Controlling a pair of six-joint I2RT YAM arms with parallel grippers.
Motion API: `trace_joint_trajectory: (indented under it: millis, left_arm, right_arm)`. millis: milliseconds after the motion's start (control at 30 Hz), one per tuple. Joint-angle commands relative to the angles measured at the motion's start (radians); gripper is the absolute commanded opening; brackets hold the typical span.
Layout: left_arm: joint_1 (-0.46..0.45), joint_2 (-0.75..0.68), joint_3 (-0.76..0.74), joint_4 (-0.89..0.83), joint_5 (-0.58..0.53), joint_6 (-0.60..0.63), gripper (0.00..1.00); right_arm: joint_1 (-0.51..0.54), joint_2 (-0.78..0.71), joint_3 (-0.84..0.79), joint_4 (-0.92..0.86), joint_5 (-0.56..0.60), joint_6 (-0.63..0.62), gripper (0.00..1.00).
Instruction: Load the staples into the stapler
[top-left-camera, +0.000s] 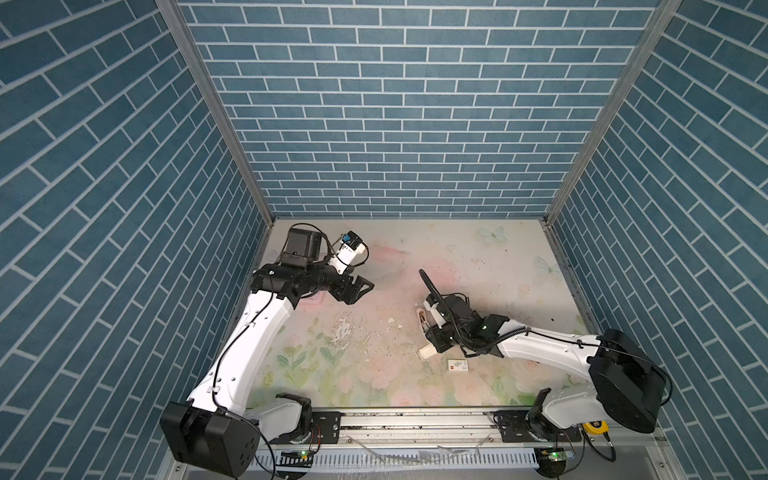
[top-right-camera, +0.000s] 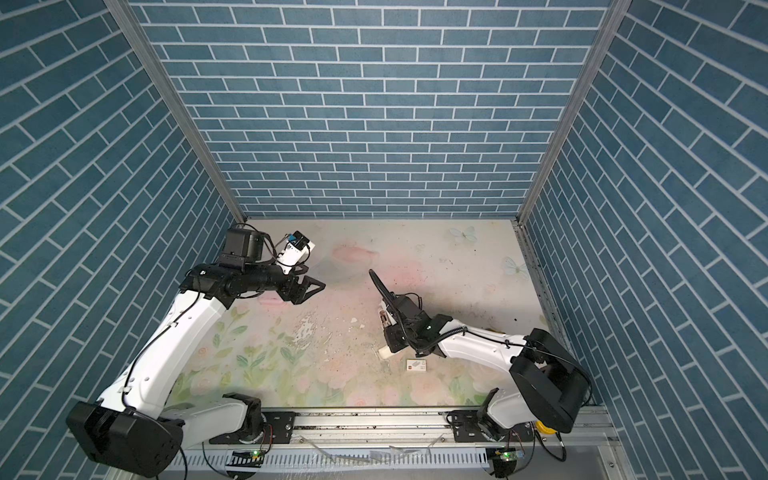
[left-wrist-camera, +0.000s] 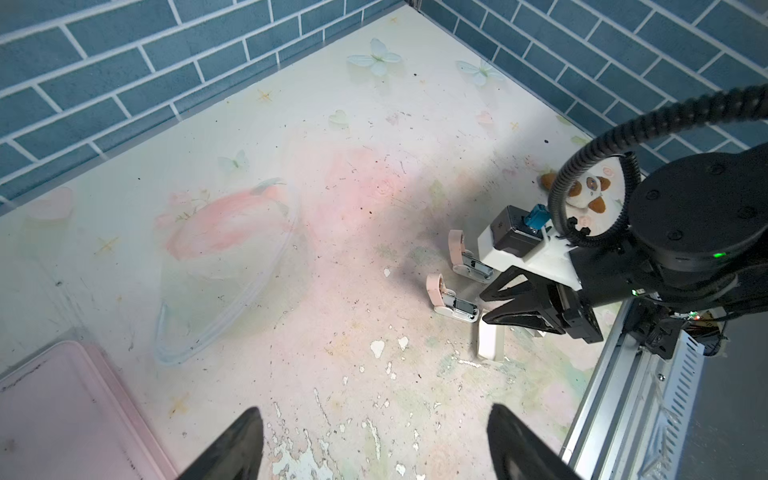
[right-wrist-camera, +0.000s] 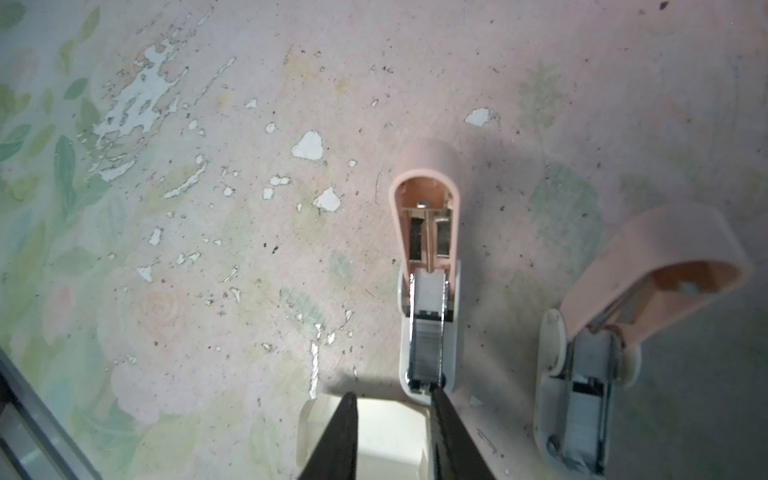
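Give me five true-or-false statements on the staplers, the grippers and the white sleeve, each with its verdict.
1. The right gripper is clamped on a pink lid. False: its jaws stand apart over the white card tray, holding nothing.
2. The stapler next to that tray and the second stapler beside it both have their pink lids raised. True.
3. The left gripper holds a staple strip. False: it is open, empty and far from both staplers.
4. The white sleeve with a red square lies on the table beside the right arm. True.
5. Grey staples sit in the channel of the stapler next to the tray. True.
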Motion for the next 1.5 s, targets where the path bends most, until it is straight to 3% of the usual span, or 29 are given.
trace_joint_trajectory:
  millis: [0,767,1467]
  left_arm:
    - [0.01,-0.016,0.03,-0.042,-0.012,0.034,0.86]
    - [0.092,-0.067,-0.034,-0.049,0.033,0.03,0.86]
    - [0.128,-0.067,-0.044,-0.047,0.053,0.028,0.86]
  right_arm:
    - [0.005,0.04,0.029,-0.026,0.057,-0.017,0.33]
    - [0.004,0.164,0.098,-0.046,0.094,-0.064,0.3]
    - [0.004,0.239,0.136,-0.027,0.058,-0.108,0.09]
